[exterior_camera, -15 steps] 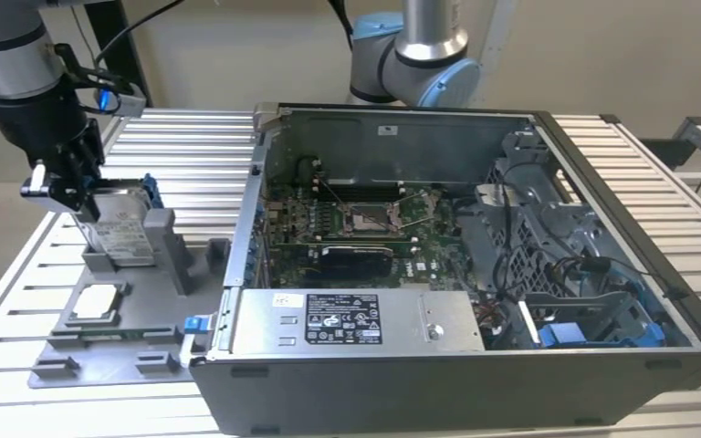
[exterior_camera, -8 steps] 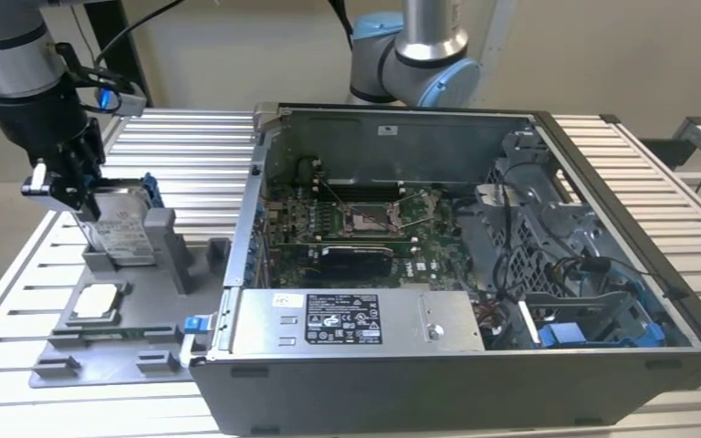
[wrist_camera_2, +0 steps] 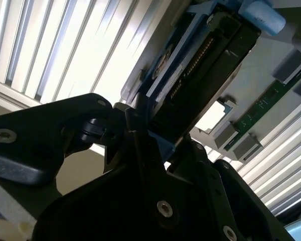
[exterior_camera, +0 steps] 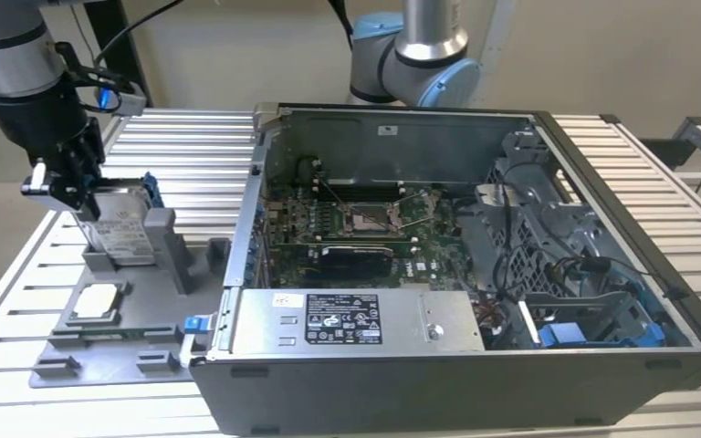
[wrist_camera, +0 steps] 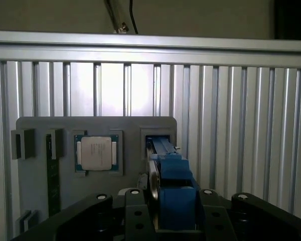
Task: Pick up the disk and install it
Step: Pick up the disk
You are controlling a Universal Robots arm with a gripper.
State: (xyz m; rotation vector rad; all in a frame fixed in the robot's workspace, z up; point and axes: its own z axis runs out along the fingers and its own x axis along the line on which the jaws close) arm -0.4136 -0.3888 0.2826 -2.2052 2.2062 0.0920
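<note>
The disk (exterior_camera: 125, 233) is a flat silver-grey box with a white label and a bright blue frame. It stands on its edge in a slot of the grey tray (exterior_camera: 77, 356) on the desk (exterior_camera: 193, 146), at the exterior view's left, beside the open computer case (exterior_camera: 448, 401). The arm (exterior_camera: 15, 55) hangs straight down over it. The pincer (exterior_camera: 83, 203) points down and squeezes the disk's top. The first wrist view shows a small square chip (wrist_camera: 96, 153) lying in the tray. The second wrist view shows the disk's dark side (wrist_camera_2: 205, 85) with a row of pins.
</note>
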